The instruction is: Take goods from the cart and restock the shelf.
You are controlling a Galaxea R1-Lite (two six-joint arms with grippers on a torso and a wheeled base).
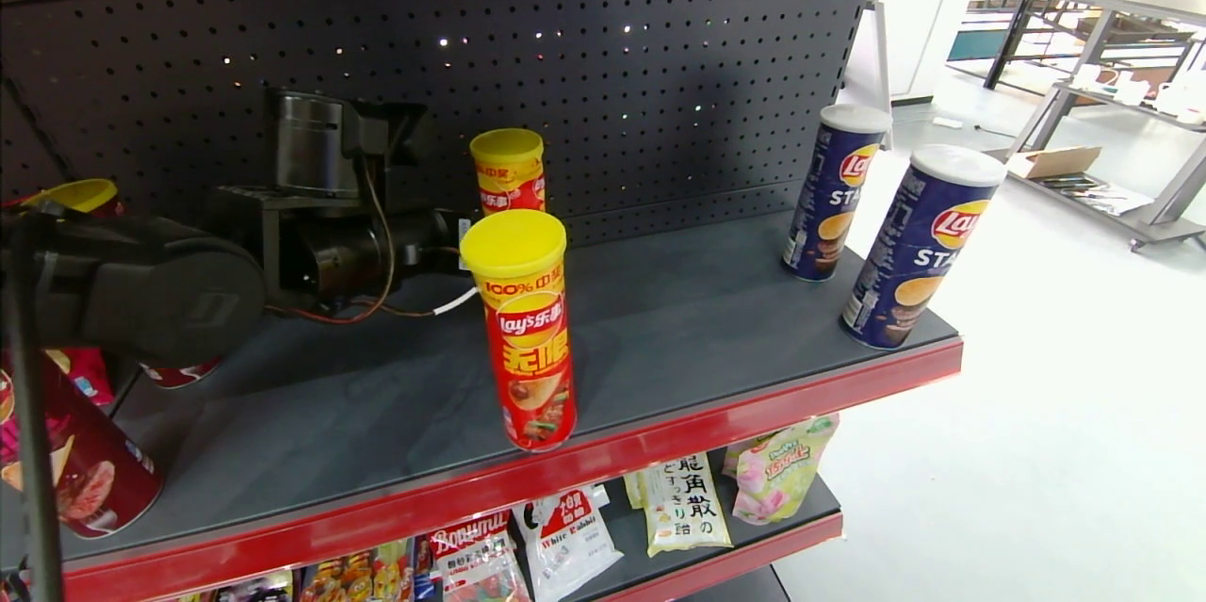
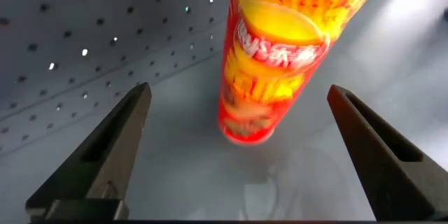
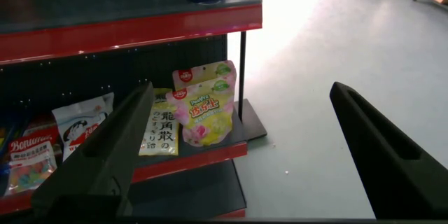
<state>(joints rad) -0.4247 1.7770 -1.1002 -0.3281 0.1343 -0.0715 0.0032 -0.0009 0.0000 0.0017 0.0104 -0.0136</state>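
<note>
Two red chip cans with yellow lids stand on the dark grey shelf (image 1: pixel 678 319): one at the front edge (image 1: pixel 526 338), one near the pegboard (image 1: pixel 508 170). My left gripper (image 1: pixel 450 239) lies over the shelf just left of them. In the left wrist view it is open (image 2: pixel 238 89), and a red and yellow can (image 2: pixel 269 63) stands upright ahead of the fingers, apart from both. Which of the two cans this is, I cannot tell. My right gripper (image 3: pixel 241 87) is open and holds nothing. It hangs beside the lower shelf (image 3: pixel 189 162), above the floor.
Two blue chip cans (image 1: pixel 834 192) (image 1: pixel 919 249) stand at the shelf's right end. Dark red cans (image 1: pixel 89 470) stand at its left end. Snack bags (image 1: pixel 678 503) (image 3: pixel 204 105) fill the lower shelf. Metal tables (image 1: pixel 1112 84) stand across open floor on the right.
</note>
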